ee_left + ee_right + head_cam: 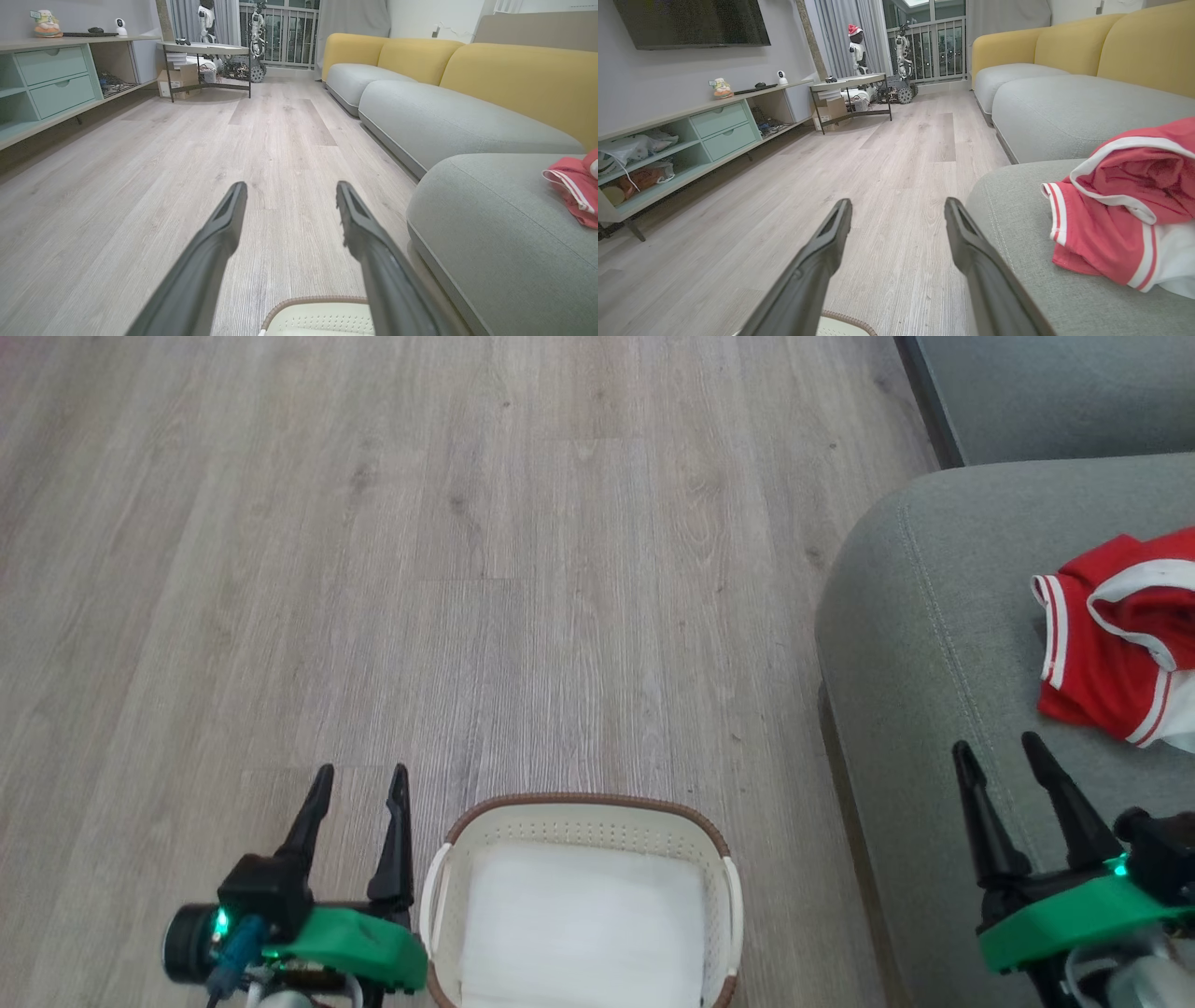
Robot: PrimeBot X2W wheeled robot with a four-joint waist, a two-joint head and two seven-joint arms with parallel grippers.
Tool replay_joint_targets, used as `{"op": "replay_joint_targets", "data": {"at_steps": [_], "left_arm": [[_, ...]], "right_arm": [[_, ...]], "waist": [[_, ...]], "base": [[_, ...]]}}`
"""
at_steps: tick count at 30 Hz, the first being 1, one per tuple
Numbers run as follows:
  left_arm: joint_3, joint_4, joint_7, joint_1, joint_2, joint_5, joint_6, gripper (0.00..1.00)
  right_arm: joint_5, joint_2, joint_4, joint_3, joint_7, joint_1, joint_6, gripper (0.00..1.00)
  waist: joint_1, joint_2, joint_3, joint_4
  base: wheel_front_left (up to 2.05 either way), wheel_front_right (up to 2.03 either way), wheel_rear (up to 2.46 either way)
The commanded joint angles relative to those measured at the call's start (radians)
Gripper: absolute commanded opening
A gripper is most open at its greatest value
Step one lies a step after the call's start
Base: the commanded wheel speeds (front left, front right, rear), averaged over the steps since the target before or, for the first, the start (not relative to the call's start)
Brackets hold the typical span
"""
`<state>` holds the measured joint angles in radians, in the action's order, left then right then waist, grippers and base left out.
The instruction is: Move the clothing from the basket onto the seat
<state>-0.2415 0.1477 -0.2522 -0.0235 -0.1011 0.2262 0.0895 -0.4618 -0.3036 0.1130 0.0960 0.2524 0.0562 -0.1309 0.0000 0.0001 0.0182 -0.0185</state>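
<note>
Laundry run, opening stage: the clothing (1116, 635) lies in a crumpled red-and-white heap on the seat (915, 663), well apart from the basket (579, 807), which sits on the floor (467, 569) between your arms. The basket shows nothing but its white liner, though its near end is cut off by the frame.

Your left gripper (362, 770) hovers just beside the basket's left handle, fingers spread and empty. Your right gripper (994, 743) hangs over the seat near the heap, also spread and holding nothing.

The job is far from done. Tip the head down to check the hidden end of the liner. Bring the right fingers to the fabric so it can be lifted off the cushion.

The heap's striped hem faces the seat's rounded edge, toward the floor. Its long axis can't be judged, as it runs off the frame. The basket's oval runs handle to handle across your front.
</note>
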Motion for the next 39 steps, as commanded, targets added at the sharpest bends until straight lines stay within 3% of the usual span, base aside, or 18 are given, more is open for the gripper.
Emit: {"op": "replay_joint_targets", "data": {"at_steps": [1, 18, 36, 37, 39], "left_arm": [[0.053, -0.016, -0.010, 0.029, 0.010, -0.016, -0.018, 1.00], [0.122, 0.007, -0.010, 0.032, 0.048, -0.057, -0.083, 1.00], [0.118, 0.014, -0.010, 0.033, 0.051, -0.041, -0.083, 1.00], [0.089, 0.044, 0.000, -0.004, 0.049, -0.045, -0.089, 0.00], [0.089, 0.069, 0.002, -0.008, 0.049, -0.043, -0.090, 0.00]], "right_arm": [[0.010, -0.007, -0.031, 0.020, 0.009, -0.013, 0.000, 1.00], [0.012, 0.014, -0.025, 0.025, 0.009, -0.019, 0.000, 1.00], [0.006, 0.024, -0.024, 0.034, 0.009, -0.028, 0.000, 1.00], [0.005, 0.036, 0.007, 0.016, 0.000, -0.001, 0.000, 0.00], [0.002, 0.044, 0.031, 0.019, -0.001, 0.001, 0.000, 0.00]], "waist": [[0.0000, -0.0001, 0.001, 0.001], [0.0000, -0.0001, 0.002, 0.014], [0.0000, -0.0001, 0.009, 0.028], [0.0000, -0.0001, 0.009, 0.028], [0.0000, -0.0001, 0.009, 0.028]], "base": [[0.00, 0.00, 0.00], [0.00, 0.00, 0.00], [0.00, 0.00, 0.00], [0.00, 0.00, 0.00], [0.00, 0.00, 0.00]]}}
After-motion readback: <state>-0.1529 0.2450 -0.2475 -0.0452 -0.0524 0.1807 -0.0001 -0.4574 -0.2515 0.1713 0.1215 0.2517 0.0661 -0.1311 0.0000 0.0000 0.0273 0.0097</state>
